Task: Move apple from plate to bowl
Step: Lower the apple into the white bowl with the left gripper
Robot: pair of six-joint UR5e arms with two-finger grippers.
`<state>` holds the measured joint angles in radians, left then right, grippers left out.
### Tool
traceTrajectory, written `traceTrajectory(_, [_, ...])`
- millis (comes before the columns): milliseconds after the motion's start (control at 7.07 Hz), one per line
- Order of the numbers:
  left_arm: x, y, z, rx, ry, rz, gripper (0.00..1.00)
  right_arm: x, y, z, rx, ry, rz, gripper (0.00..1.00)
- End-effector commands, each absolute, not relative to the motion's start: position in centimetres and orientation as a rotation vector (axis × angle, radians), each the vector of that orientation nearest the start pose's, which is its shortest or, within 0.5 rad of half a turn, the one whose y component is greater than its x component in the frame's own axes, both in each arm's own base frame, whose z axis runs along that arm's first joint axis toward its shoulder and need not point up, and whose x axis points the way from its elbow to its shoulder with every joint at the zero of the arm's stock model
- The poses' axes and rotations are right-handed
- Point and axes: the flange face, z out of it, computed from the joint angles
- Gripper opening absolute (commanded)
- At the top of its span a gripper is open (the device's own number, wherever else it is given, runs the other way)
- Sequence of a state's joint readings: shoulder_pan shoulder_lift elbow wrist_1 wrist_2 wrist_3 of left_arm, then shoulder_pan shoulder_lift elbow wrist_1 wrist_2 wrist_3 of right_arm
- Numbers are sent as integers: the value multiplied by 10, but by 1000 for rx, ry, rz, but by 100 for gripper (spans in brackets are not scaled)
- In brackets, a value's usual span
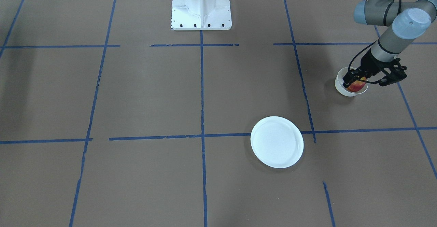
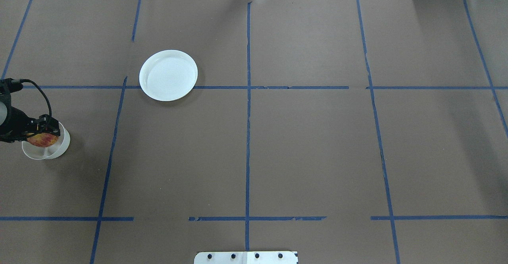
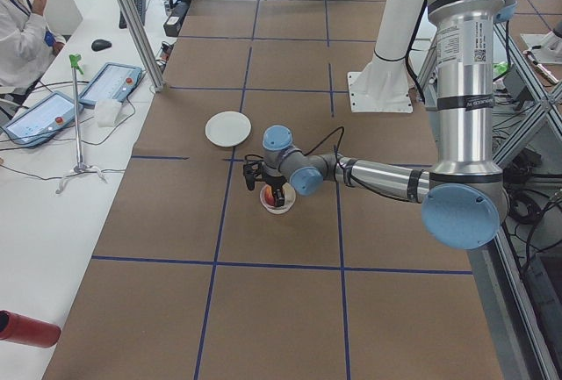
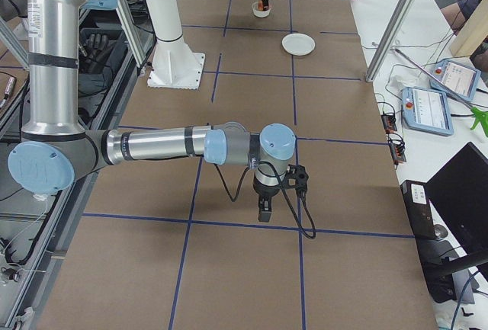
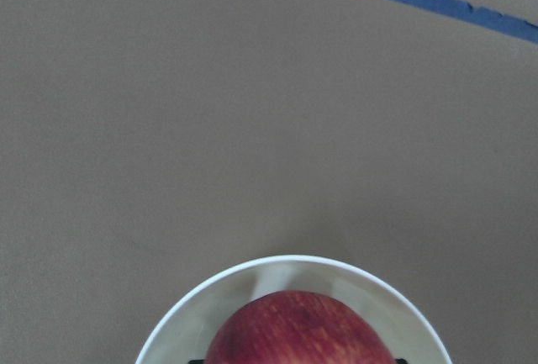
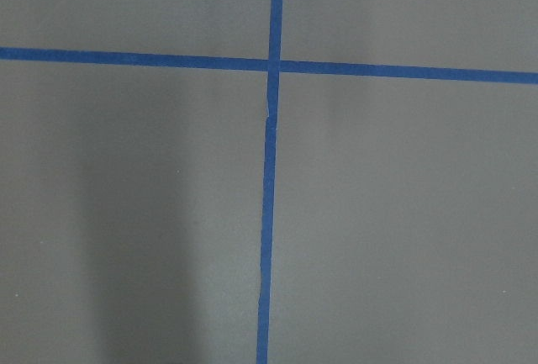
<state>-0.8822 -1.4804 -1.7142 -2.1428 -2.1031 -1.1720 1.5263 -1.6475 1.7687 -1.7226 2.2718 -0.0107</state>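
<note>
The red and yellow apple (image 1: 357,84) sits in the mouth of the small cream bowl (image 1: 340,87), well in from the table's edges on my left side. My left gripper (image 1: 355,82) reaches down over the bowl with its fingers closed on the apple. In the overhead view the apple (image 2: 41,140), the bowl (image 2: 59,148) and the gripper (image 2: 41,134) are at the far left. The left wrist view shows the apple (image 5: 294,330) inside the bowl's rim (image 5: 193,313). The white plate (image 1: 277,141) lies bare, apart from the bowl. My right gripper (image 4: 263,212) points down above the table; I cannot tell if it is open.
The table is covered in brown paper with a grid of blue tape lines. The robot's white base (image 1: 201,6) stands at the middle of its side. Operator tablets (image 3: 39,115) lie on a side bench beyond the table.
</note>
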Motion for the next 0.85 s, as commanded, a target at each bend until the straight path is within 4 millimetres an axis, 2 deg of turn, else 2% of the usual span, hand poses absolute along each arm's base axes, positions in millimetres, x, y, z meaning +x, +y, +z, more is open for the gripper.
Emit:
traceTrajectory(0, [245, -426, 572, -48, 803, -287, 83, 49, -457, 618, -41, -700, -42, 100])
traceTrajectory(425, [233, -422, 545, -20, 829, -290, 83, 49, -457, 618, -41, -700, -44, 100])
traceTrajectory(708, [217, -412, 489, -40, 789, -303, 83, 49, -457, 618, -41, -700, -42, 100])
